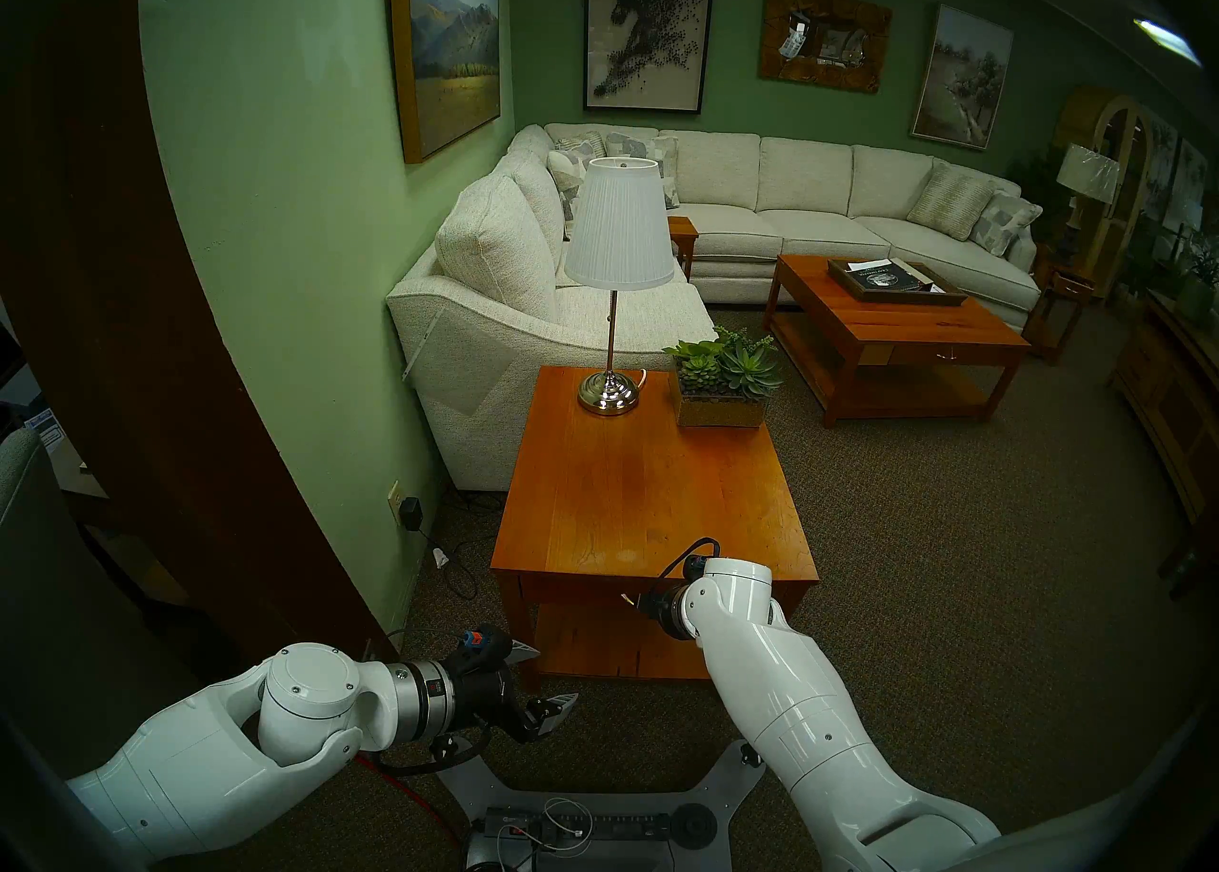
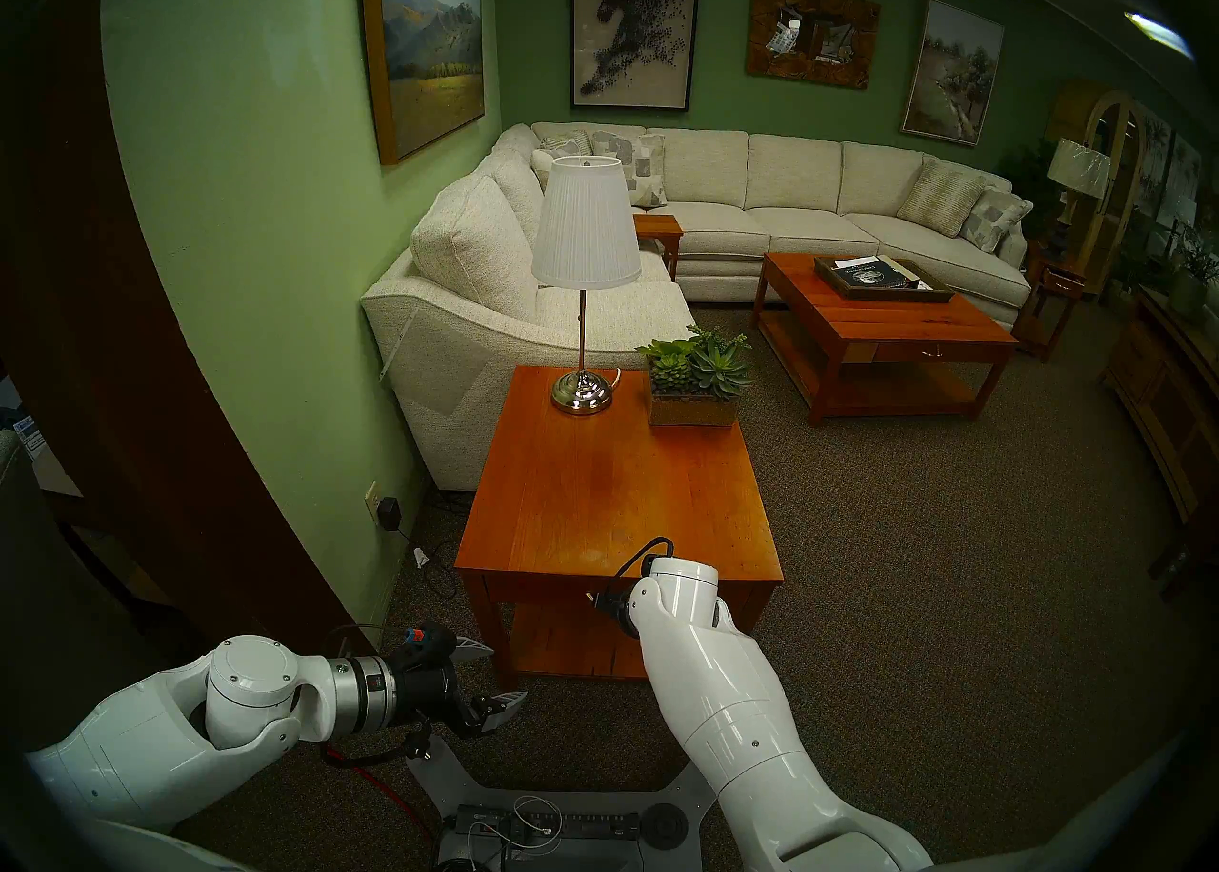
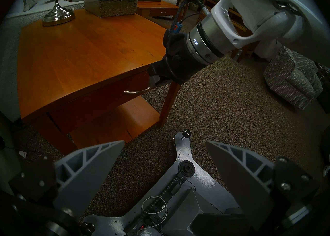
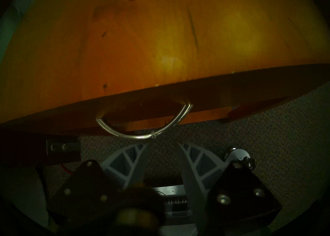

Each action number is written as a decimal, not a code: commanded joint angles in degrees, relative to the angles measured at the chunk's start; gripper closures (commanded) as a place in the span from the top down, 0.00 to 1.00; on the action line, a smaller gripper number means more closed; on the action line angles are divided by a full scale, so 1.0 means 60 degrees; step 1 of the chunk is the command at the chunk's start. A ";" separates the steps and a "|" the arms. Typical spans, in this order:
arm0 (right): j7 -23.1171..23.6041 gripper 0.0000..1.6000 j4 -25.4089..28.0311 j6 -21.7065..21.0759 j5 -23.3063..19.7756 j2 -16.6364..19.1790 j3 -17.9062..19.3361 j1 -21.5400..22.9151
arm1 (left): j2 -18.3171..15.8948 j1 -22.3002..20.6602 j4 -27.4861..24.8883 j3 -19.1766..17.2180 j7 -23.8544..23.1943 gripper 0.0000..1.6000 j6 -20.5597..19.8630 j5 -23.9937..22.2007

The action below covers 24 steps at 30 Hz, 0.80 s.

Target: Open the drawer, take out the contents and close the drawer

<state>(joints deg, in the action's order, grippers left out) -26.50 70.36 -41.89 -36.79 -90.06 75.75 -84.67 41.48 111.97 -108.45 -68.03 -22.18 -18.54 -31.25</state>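
Note:
The drawer (image 3: 92, 101) sits shut under the top of the orange-brown lamp table (image 1: 633, 494), and also shows in the head view (image 1: 580, 590). Its curved silver handle (image 4: 142, 133) hangs at the front, also seen in the left wrist view (image 3: 136, 91). My right gripper (image 4: 161, 143) is open by a narrow gap. Its fingertips (image 4: 147, 145) stand just short of the handle, with nothing between them. In the left wrist view it (image 3: 154, 82) is at the handle's right end. My left gripper (image 1: 547, 673) is open and empty, just above table height near the table's front left corner. The packet is hidden.
A lamp (image 1: 610, 389) and a succulent planter (image 1: 722, 389) stand at the back of the table top. A lower shelf (image 3: 116, 123) lies under the drawer. The robot's base with a power strip (image 1: 580, 824) is on the carpet. The green wall (image 1: 297, 323) and the sofa (image 1: 501, 349) are on the left.

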 commanded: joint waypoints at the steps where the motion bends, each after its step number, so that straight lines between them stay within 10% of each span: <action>1: -0.0041 0.50 -0.0088 0.0198 -0.0023 -0.0200 0.0069 0.0340 | -0.0003 -0.0075 -0.0208 -0.0066 -0.0003 1.00 0.0043 -0.0006; 24: 0.0129 0.49 0.0001 0.0546 -0.0359 -0.0426 0.0413 0.0297 | -0.0002 -0.0077 -0.0205 -0.0064 -0.0005 1.00 0.0044 -0.0006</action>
<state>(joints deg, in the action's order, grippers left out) -25.93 68.57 -39.31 -38.77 -91.98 78.01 -84.23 41.48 111.97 -108.44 -68.03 -22.18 -18.54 -31.25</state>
